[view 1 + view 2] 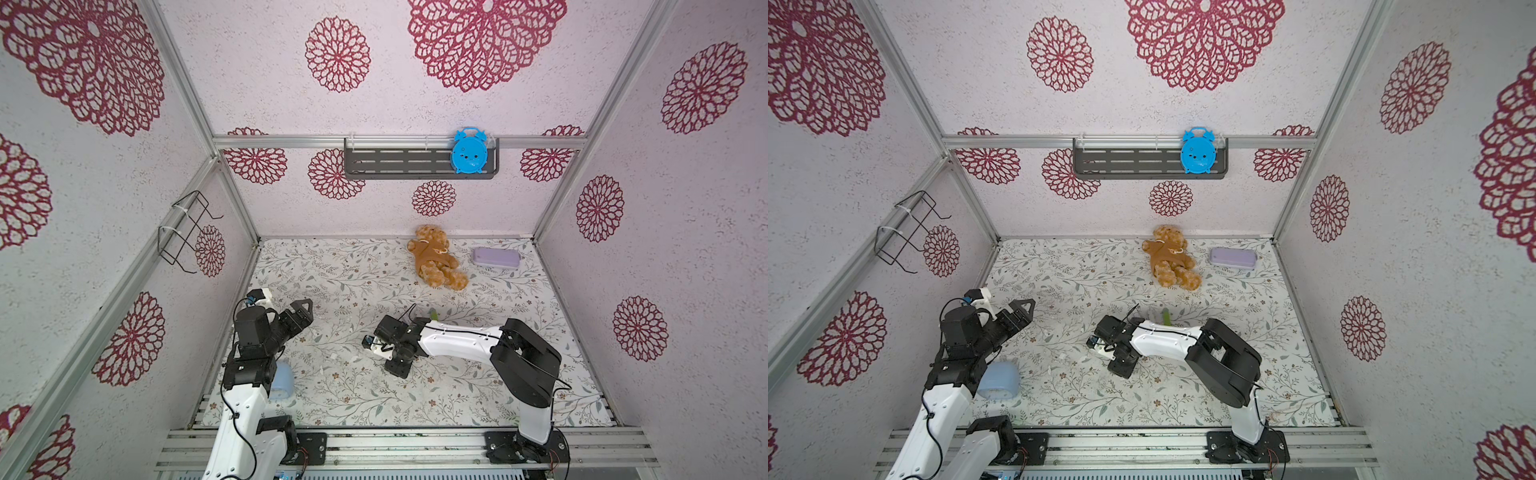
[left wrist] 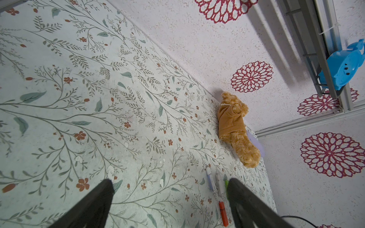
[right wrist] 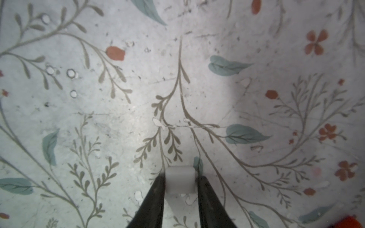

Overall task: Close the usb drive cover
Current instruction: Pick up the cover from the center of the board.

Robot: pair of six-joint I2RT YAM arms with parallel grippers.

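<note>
A small white usb drive cover (image 3: 179,174) rests on the floral table, and my right gripper (image 3: 180,181) has closed on it, one black finger pressed against each side. In both top views the right gripper (image 1: 398,368) points down at the table's middle. Several capped markers lie in a row beyond it: lavender (image 2: 210,180), white (image 2: 218,182), green (image 2: 226,184) and orange (image 2: 223,213). The green marker (image 1: 1166,317) peeks out behind the right forearm. My left gripper (image 2: 169,186) hovers open and empty over the table's left side (image 1: 305,308).
A brown teddy bear (image 1: 436,257) and a lilac case (image 1: 496,257) lie near the back wall. A pale blue object (image 1: 1000,380) sits by the left arm's base. A blue clock (image 1: 469,151) stands on the wall shelf, and a wire rack (image 1: 187,232) hangs on the left wall.
</note>
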